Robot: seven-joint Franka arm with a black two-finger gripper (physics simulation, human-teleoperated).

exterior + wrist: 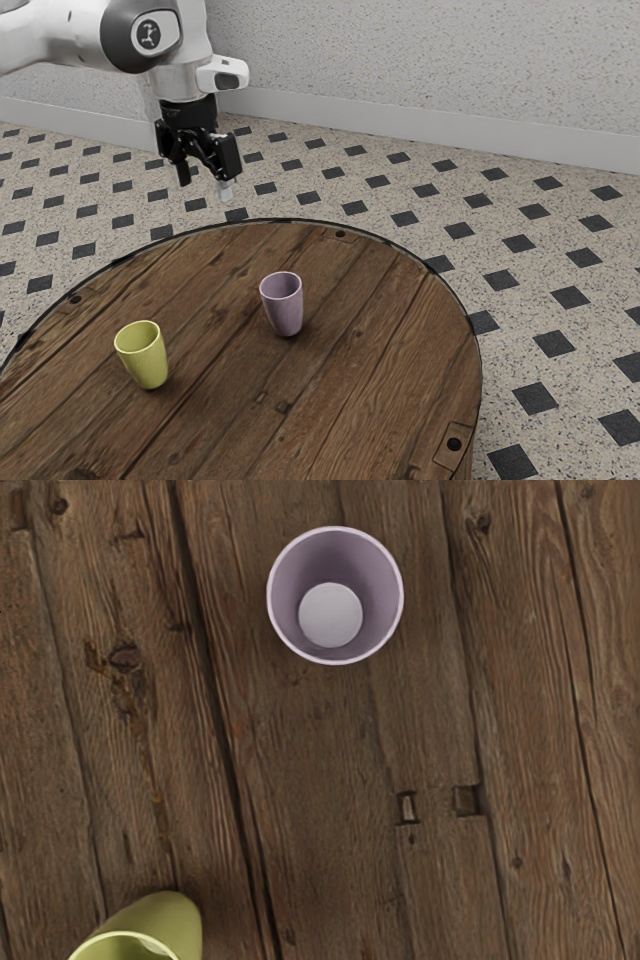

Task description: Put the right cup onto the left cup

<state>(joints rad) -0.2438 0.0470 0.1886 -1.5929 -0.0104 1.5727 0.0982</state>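
Note:
In the exterior view my gripper (204, 181) hangs in the air at the upper left, open, its two fingers apart with nothing between them. It is higher than both cups and touches neither. A purple cup (284, 308) stands upright near the middle of the round table. The yellow-green cup (148, 358) is upright too, toward the exterior view's left. From the hand's camera, the purple cup (331, 615) shows its open mouth and pale inner bottom, while the yellow-green cup (172, 925) is partly cut off by the picture edge.
Both cups share a round wooden table (350, 350) with a dark rim and small round fittings near its edge. Bare planks separate the cups. Beyond the table are a tiled floor (520, 290) and a speckled wall (430, 70).

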